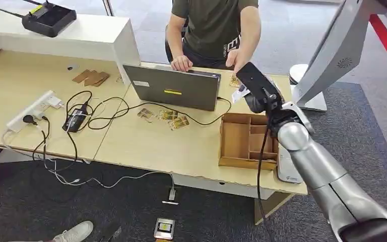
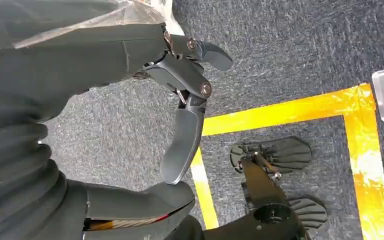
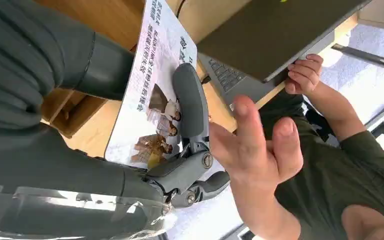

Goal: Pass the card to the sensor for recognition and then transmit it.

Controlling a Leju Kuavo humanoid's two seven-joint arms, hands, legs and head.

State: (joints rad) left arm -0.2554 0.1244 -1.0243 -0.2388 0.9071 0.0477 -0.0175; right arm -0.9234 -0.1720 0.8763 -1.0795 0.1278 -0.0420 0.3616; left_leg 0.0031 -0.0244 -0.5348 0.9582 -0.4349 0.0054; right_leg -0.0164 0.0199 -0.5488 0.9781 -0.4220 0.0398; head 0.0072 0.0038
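Right hand (image 3: 180, 150): reaches out over the far side of the counter (image 1: 146, 146), holding a printed card (image 3: 155, 75) flat between a thick thumb and dark fingers, likely so the printed face stays free.
Card: in the right hand, above the counter beside an open laptop (image 1: 176, 88), just beyond a wooden tray with compartments (image 1: 237, 138).
Person's hand (image 3: 260, 145): open, palm toward the card, close to the robot's fingers; it seems ready to take the card, so this looks like the handover.
Left hand (image 2: 185, 120): hangs low over grey carpet with yellow tape, fingers curled loosely apart, holding nothing.
Spare cards (image 1: 166, 116): lie loose on the counter in front of the laptop.
Sensor: I cannot tell which item it is.
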